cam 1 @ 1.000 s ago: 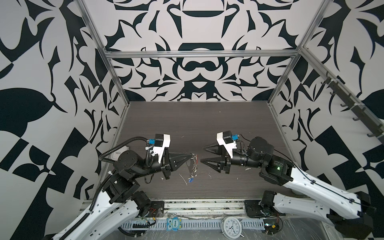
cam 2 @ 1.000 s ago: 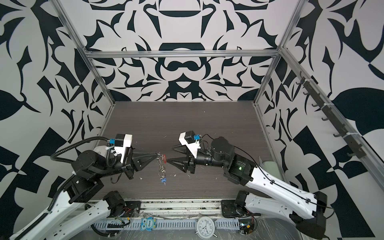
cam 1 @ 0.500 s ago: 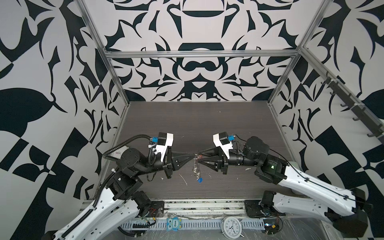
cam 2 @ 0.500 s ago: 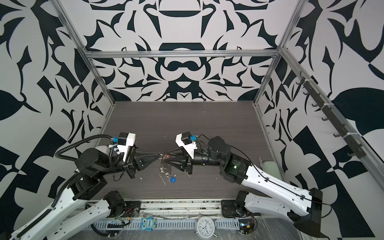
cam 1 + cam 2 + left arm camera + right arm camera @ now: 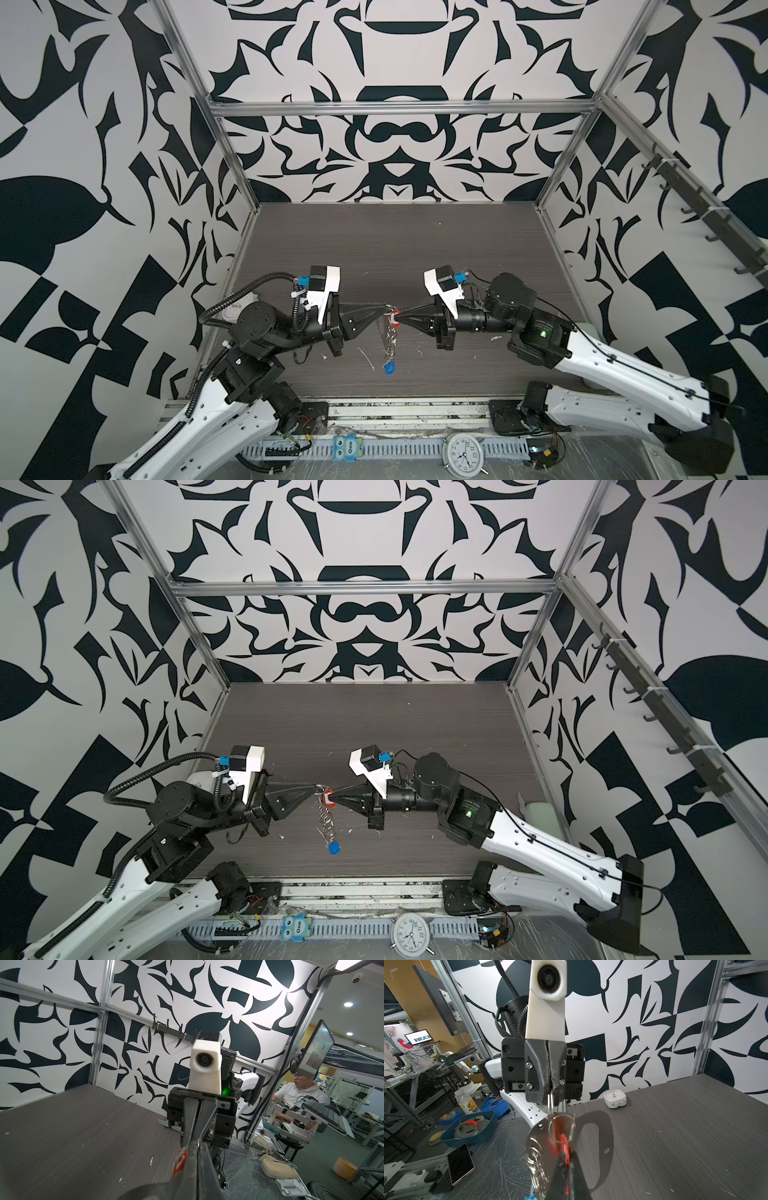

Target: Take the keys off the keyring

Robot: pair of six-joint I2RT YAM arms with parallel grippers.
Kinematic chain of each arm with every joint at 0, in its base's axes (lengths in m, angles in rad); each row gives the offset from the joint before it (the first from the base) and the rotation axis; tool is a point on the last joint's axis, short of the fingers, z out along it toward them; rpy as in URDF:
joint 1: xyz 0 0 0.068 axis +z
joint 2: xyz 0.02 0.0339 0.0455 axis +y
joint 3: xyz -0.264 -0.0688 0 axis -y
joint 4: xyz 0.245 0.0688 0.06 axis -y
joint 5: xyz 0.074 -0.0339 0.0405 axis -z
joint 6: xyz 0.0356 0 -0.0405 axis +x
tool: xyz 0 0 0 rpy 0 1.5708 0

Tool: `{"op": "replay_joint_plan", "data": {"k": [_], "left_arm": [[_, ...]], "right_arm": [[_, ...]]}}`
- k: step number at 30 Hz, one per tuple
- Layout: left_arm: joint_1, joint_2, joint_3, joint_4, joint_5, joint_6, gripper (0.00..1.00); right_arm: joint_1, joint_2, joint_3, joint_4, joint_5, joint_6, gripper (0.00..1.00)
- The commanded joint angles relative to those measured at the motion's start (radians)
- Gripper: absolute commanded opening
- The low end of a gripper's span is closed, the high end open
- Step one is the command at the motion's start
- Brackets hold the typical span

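The left tool (image 5: 383, 308) is pinching the keyring (image 5: 390, 343) by its top ring while the right tool (image 5: 400, 321), directly opposite and tip to tip, is clamping the red-orange tag (image 5: 327, 797), the rest hanging straight below both, blue tag (image 5: 389, 368) lowest.

Both top views look down from high above the front of the table (image 5: 374, 249), facing the back wall (image 5: 395, 158), and take in all of it. The left wrist camera (image 5: 324, 280) sits close behind the left gripper (image 5: 195, 1144) and looks along it straight at the right wrist camera (image 5: 204, 1060), which looks back the same way over the right gripper (image 5: 564, 1157). All four views show the red tag (image 5: 394, 318).
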Motion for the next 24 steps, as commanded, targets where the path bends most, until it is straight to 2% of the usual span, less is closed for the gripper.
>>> {"op": "replay_joint_plan", "data": {"k": [1, 20, 21, 23, 24], "left_arm": [[-0.002, -0.021, -0.015, 0.090, -0.016, -0.016, 0.00], [-0.002, -0.009, -0.032, 0.148, 0.023, -0.035, 0.00], [-0.002, -0.008, -0.028, 0.139, 0.024, -0.031, 0.00], [-0.002, -0.006, -0.022, 0.112, 0.027, -0.019, 0.00], [-0.002, -0.005, -0.020, 0.101, 0.026, -0.015, 0.00]], "right_arm": [[0.000, 0.009, 0.042, -0.010, -0.039, -0.004, 0.00], [0.025, 0.042, 0.072, -0.104, -0.030, -0.024, 0.00], [0.025, 0.037, 0.069, -0.103, -0.021, -0.024, 0.05], [0.025, 0.015, 0.060, -0.100, 0.002, -0.025, 0.25], [0.025, 0.003, 0.061, -0.100, 0.006, -0.026, 0.31]]}}
